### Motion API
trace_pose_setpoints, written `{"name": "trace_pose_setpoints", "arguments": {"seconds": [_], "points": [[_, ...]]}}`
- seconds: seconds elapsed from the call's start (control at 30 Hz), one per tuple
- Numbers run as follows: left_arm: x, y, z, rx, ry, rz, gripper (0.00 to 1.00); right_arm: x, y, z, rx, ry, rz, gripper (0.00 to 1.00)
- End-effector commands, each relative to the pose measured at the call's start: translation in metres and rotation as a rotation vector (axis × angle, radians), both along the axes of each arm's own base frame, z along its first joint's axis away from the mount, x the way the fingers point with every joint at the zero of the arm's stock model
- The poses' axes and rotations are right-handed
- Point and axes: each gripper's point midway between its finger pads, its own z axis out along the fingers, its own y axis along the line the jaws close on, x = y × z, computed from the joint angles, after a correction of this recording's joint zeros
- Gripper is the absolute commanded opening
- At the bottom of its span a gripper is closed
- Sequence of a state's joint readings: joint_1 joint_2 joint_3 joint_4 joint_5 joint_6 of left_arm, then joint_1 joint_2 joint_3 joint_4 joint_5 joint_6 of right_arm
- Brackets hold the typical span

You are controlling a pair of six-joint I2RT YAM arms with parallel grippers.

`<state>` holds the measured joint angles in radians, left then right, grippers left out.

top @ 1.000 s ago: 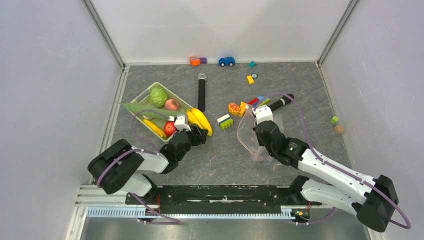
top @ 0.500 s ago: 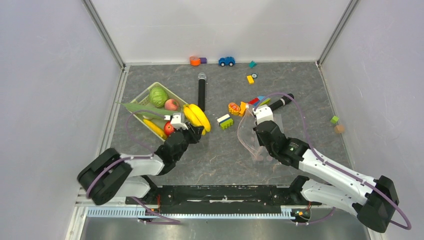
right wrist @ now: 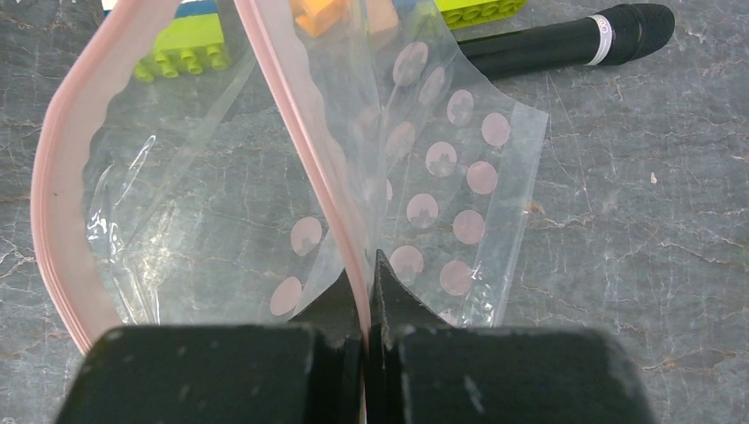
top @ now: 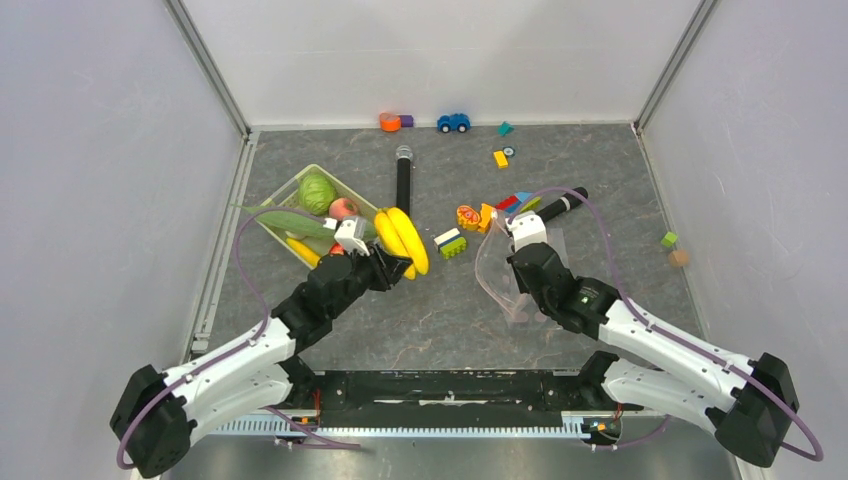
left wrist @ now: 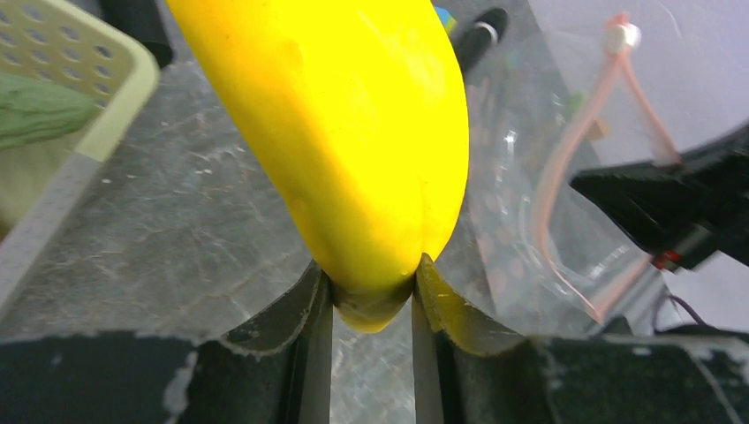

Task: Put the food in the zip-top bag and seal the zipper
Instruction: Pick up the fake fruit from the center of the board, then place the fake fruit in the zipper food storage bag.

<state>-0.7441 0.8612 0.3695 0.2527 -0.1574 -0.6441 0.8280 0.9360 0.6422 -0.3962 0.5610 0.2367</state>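
My left gripper [top: 391, 266] is shut on the lower end of the yellow banana [top: 402, 238], held above the table between the basket and the bag; the left wrist view shows the banana [left wrist: 353, 132] pinched between my fingers [left wrist: 371, 291]. My right gripper [top: 516, 243] is shut on the pink zipper strip [right wrist: 300, 150] of the clear zip-top bag [top: 505, 280], holding its mouth open. The bag [right wrist: 442, 177] has pink dots. The cabbage [top: 316, 192], pinkish fruit [top: 344, 208], leafy vegetable [top: 290, 220] and another banana [top: 303, 252] lie in the pale green basket [top: 284, 188]. The tomato is hidden.
Two black microphones [top: 403, 183] [top: 560, 205] lie on the table. Coloured blocks [top: 451, 243] and an orange toy [top: 468, 216] sit between basket and bag. A blue toy car [top: 453, 122] and small toys stand at the back wall. Two small blocks [top: 672, 248] lie at the right.
My left arm has stretched forward and lifted the banana up and slightly right, towards the bag. The right arm and bag have held still.
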Motion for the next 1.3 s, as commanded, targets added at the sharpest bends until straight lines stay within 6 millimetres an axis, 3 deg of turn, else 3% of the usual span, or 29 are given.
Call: {"name": "trace_pose_setpoints", "arguments": {"seconds": [0.0, 0.17, 0.33, 0.47, 1.03, 1.27], "points": [[-0.038, -0.024, 0.023, -0.037, 0.104, -0.214, 0.02, 0.004, 0.005, 0.012, 0.041, -0.041, 0.013, 0.0], [-0.083, -0.05, 0.052, -0.122, 0.138, -0.502, 0.02, 0.003, 0.004, 0.012, 0.038, -0.045, 0.021, 0.0], [-0.13, -0.063, 0.076, -0.154, 0.147, -0.793, 0.02, 0.002, 0.009, 0.01, 0.038, -0.032, 0.051, 0.0], [-0.156, -0.065, 0.094, -0.17, 0.083, -0.919, 0.02, 0.002, 0.012, 0.012, 0.042, -0.03, 0.068, 0.0], [-0.163, -0.106, 0.077, -0.135, 0.34, -1.05, 0.02, -0.004, 0.046, 0.02, 0.129, -0.058, 0.265, 0.0], [-0.158, -0.121, 0.069, -0.156, 0.485, -1.029, 0.02, -0.009, 0.057, 0.027, 0.163, -0.085, 0.352, 0.0]]}}
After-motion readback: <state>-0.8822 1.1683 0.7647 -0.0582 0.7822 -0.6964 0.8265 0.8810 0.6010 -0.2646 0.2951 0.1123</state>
